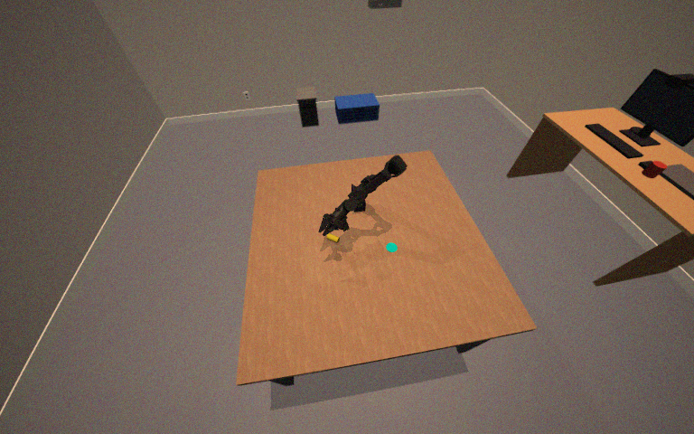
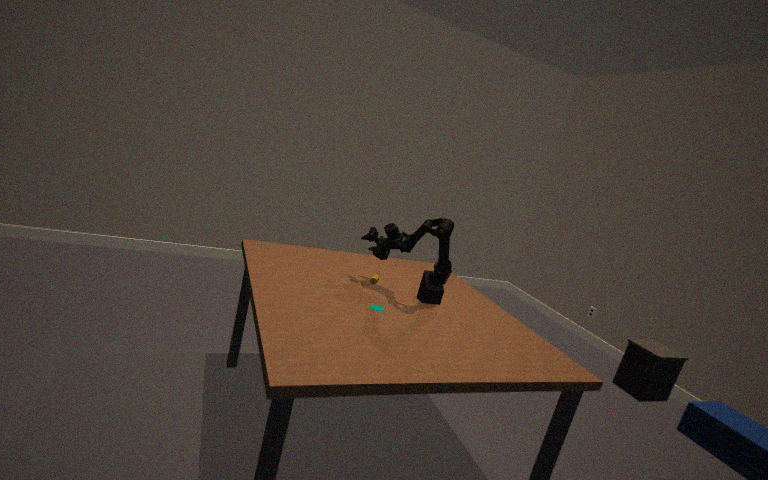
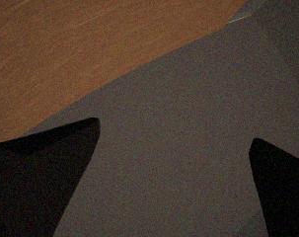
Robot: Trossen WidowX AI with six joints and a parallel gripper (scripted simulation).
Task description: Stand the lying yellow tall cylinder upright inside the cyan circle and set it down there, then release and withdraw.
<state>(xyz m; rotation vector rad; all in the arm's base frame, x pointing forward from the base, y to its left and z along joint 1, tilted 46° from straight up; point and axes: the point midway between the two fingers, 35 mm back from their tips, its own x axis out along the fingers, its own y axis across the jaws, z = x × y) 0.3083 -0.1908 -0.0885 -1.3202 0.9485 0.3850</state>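
The yellow cylinder (image 1: 332, 237) (image 2: 374, 278) lies on its side on the wooden table (image 1: 383, 311) (image 2: 424, 362). The cyan circle (image 1: 391, 247) (image 2: 377, 308) is a flat disc on the table top, apart from the cylinder, with nothing on it. My gripper (image 1: 323, 232) (image 2: 365, 243) (image 3: 179, 137) is wide open and empty. It is well above the table and points outward, close to level, with the cylinder lower down. The wrist view shows neither the cylinder nor the circle, only the fingers, table edge and floor.
A desk (image 1: 635, 183) with a monitor (image 1: 673, 107), a keyboard (image 1: 613, 140) and a red mug (image 1: 653, 169) stands apart at the right in the top view. A blue box (image 1: 357, 108) (image 2: 739, 437) and a dark cabinet (image 1: 308, 111) (image 2: 647, 374) stand on the floor.
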